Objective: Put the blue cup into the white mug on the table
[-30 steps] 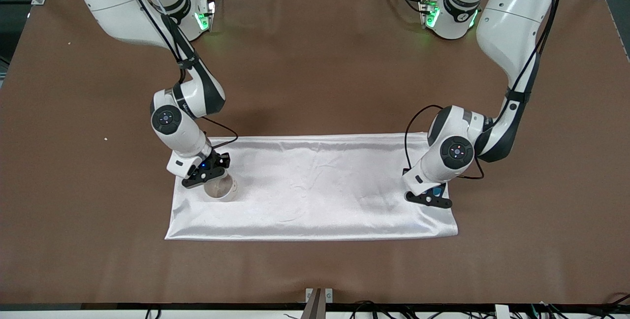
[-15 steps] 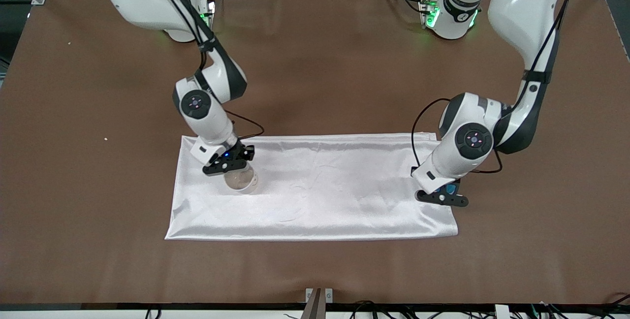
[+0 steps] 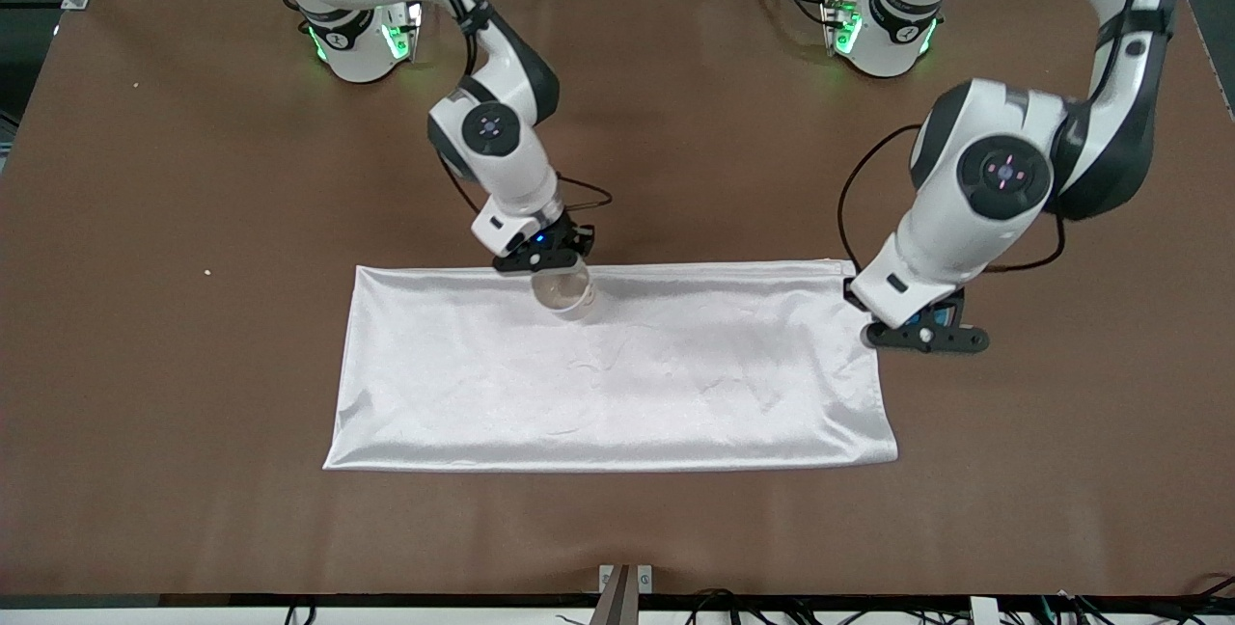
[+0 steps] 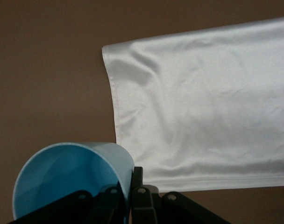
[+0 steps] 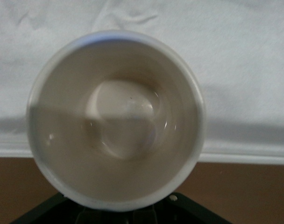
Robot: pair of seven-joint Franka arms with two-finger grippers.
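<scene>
The white mug (image 3: 564,293) hangs in the air with my right gripper (image 3: 540,260) shut on its rim, over the white cloth's (image 3: 617,384) edge farthest from the front camera. In the right wrist view the mug (image 5: 115,140) shows its beige-stained inside, and the gripper (image 5: 118,213) is at its rim; the handle is hidden. My left gripper (image 4: 129,189) is shut on the wall of the blue cup (image 4: 69,179), one finger inside and one outside. In the front view the left gripper (image 3: 924,336) hangs over the brown table (image 3: 193,172) just off the cloth's corner; the cup is hidden there.
The white cloth (image 4: 202,107) lies flat in the middle of the table. Two small white crumbs (image 3: 207,271) (image 3: 136,85) lie toward the right arm's end. A metal bracket (image 3: 625,579) sits at the table's front edge.
Both arms rose with what they hold. The right gripper carried the mug from the cloth's end toward its middle and back edge. The left gripper lifted the cup off the cloth's corner.
</scene>
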